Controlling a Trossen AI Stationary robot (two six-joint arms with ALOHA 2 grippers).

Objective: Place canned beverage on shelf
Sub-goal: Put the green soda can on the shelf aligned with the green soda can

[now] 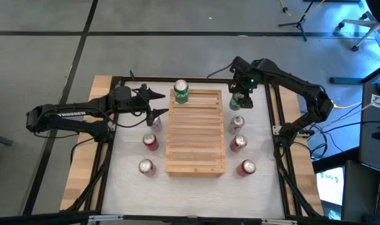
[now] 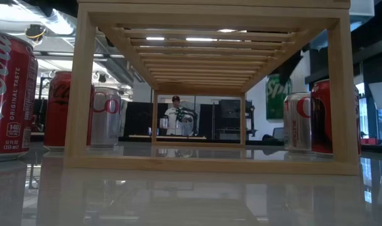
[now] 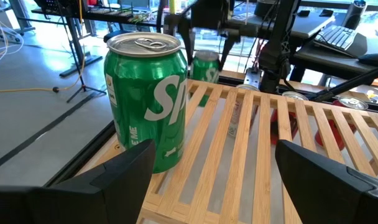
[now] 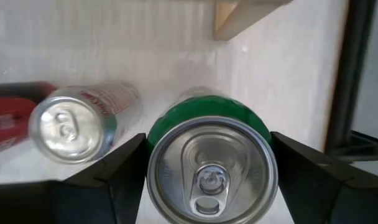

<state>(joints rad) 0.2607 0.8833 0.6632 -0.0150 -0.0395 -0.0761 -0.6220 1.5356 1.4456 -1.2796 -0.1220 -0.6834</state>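
While a green aluminium can stands on your slatted bamboo shelf | left gripper beside it, jaws wide | right gripper off the shelf's corner, clamping a second green can.

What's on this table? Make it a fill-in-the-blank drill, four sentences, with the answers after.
1. The shelf carries just ___ can.
2. That shelved can is ___ in colour.
3. The left gripper, beside it, is ___.
4. The right gripper is at a second can, off the shelf, coloured ___.

Answers: one; green; open; green
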